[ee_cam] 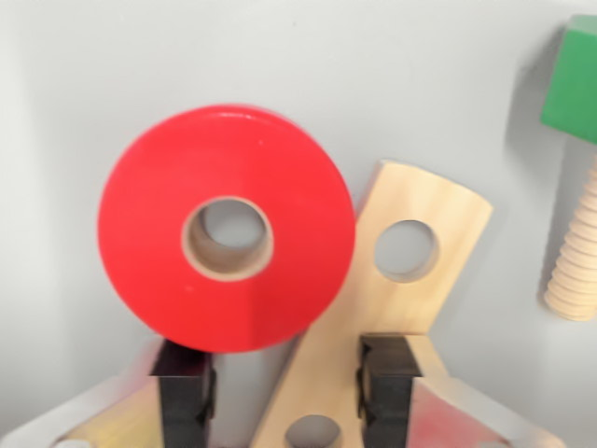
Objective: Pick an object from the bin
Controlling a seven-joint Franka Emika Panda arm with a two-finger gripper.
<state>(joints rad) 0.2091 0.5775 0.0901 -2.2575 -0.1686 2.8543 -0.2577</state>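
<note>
Red ring (pixel 227 229), pale wood bar (pixel 382 299), green-headed tan bolt (pixel 576 168).

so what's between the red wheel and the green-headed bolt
In the wrist view, the wooden bar with round holes lies between the red wheel and the green-headed bolt; past the bar, only bare grey bin floor up to the bolt.

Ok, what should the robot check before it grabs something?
1. Jaws apart: ok, the gripper is open.
2. Something between the fingers: ok, the wooden bar runs through the gap.
3. Bar centred: not ok, it lies slanted and passes under one finger.
4. Red wheel out of the way: not ok, it sits over the other finger.
5. Green bolt clear: ok, far on the wrist view's right.
6. Height above the bin floor: cannot tell.
</note>
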